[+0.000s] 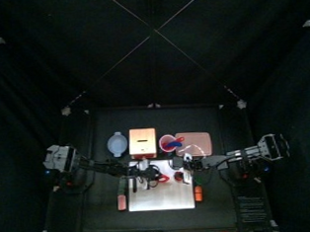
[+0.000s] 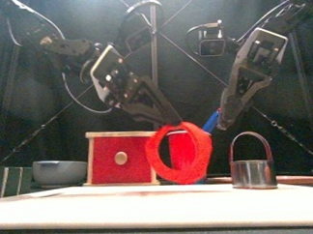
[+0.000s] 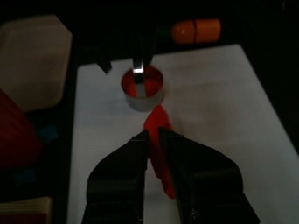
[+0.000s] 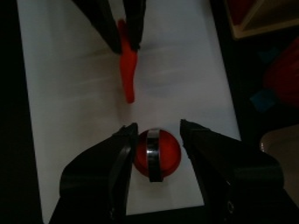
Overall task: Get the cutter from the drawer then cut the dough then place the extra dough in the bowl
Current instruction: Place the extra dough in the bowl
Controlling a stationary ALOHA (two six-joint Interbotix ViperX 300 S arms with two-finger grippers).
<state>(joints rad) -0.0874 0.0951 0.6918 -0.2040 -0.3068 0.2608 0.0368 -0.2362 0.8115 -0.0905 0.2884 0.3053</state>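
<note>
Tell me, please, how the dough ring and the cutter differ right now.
The red dough ring hangs upright, lifted off the white board in the left gripper, whose jaws are shut. The metal cutter stands on the board below the open right gripper. Both are round.

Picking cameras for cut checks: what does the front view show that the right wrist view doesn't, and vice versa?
Front only: the blue-grey bowl.
Right wrist only: the red dough disc inside the cutter, framed by the open right pincer.
Both: the cutter on the white board, and the dough ring gripped by the left pincer.
</note>
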